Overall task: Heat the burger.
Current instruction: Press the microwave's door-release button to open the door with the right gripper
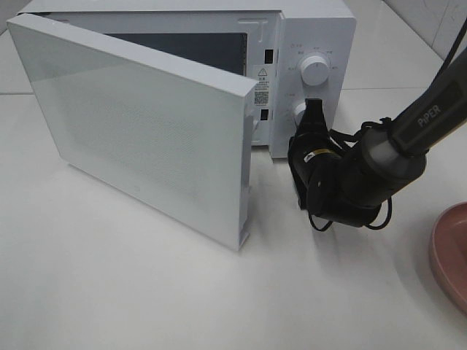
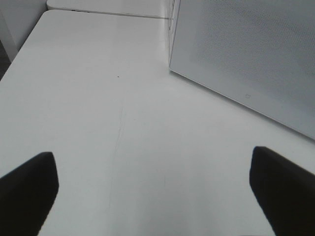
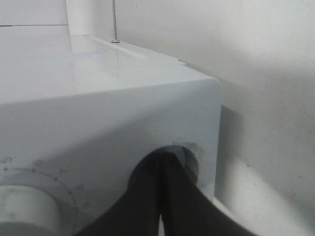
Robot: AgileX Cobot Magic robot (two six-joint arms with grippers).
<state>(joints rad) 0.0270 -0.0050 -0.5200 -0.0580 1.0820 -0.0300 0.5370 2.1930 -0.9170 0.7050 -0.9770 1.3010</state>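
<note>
Microwave oven (image 1: 314,29), white, stands at twelve o'clock on a white table (image 1: 109,292), as seen by the high camera. Its door (image 1: 146,124) is swung partly open toward eight o'clock and covers most of the cavity. Only a dark strip of the inside shows above the door.

Two round white knobs sit on the control panel at the oven's three o'clock side. The upper dial (image 1: 315,69) is in plain view. The lower dial (image 1: 298,111), at six o'clock from it, is mostly covered.

The black right gripper (image 1: 314,109) reaches in from two o'clock on the right arm (image 1: 408,131). Its two fingers (image 3: 142,206) are clenched together with only a thin seam between them. Their tips touch the lower dial's round face, and they grasp nothing.

A pink-brown plate (image 1: 452,251) lies at the table's four o'clock edge, partly cut off by the picture and well apart from the oven.

The left gripper (image 2: 152,191) is seen only by its own wrist camera. It hangs over bare tabletop near the open door, with its dark pads (image 2: 27,189) spread wide and nothing between them.

The burger shows in no view, so its place cannot be told.
</note>
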